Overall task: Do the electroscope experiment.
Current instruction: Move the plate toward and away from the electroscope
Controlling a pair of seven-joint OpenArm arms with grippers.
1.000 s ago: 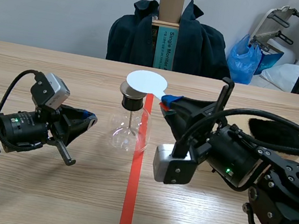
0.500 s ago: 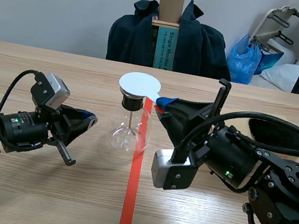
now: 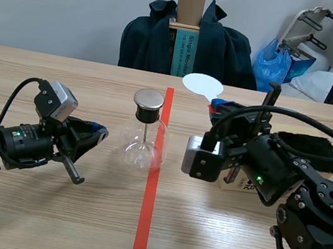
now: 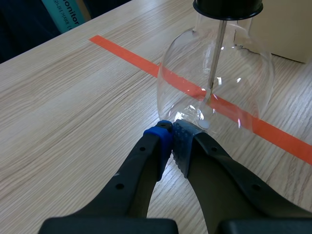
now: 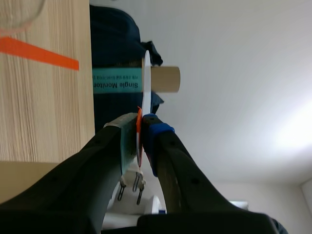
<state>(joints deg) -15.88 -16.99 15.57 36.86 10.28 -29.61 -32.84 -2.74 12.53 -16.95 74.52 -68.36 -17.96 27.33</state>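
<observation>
Backed away to the right, the right gripper [image 3: 218, 107] now carries the white disc [image 3: 199, 83] clear of the electroscope [image 3: 143, 141]; half a second ago the disc hung right over its metal cap [image 3: 149, 99].

At the left, the left gripper [image 3: 100, 131] lies low on the bench [image 3: 42, 219], its fingers pressed together on nothing, tips just beside the foot of the glass flask. It is best left idle there: a nudge could slide or rock the flask.

The electroscope stands upright by the red tape line [image 3: 144, 223], with a thin rod [image 4: 214, 58] hanging from the cap inside the glass.

The right gripper's fingers are clamped on the disc's thin handle, and the wrist view shows the disc edge-on above them. A black fur cloth [image 3: 309, 148] lies beyond that arm. This looks like the moment just after presenting. To do it well, rub the disc face firmly on the fur, keep the grip on the handle only, then bring the face flat over the cap slowly.
</observation>
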